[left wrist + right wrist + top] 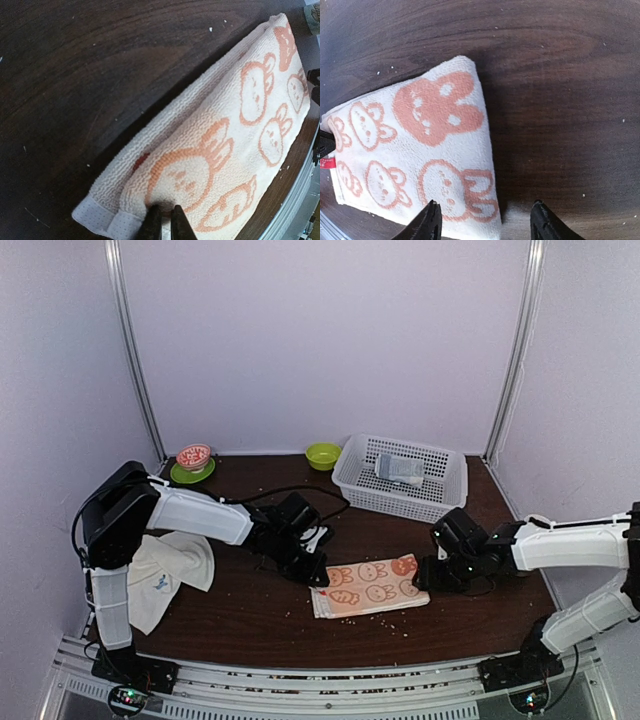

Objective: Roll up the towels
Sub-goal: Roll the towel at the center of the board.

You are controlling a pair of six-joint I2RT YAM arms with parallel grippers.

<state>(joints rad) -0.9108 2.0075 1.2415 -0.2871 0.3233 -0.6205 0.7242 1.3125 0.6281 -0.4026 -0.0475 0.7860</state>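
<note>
Tight pinch from the left gripper (162, 214) on the folded cream terry towel with orange rabbit faces (225, 130), dark wooden table (75, 75) beneath.

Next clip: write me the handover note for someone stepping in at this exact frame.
Left gripper: shut on the left edge of the bunny towel.
Right gripper: open, straddling that towel's right end, not gripping.
The towel lies folded flat between the grippers, not rolled.
White towel: crumpled at far left, beneath the left arm.
Done: a third towel, already in the basket, and the bunny towel's fold. Left: roll both towels.
</note>
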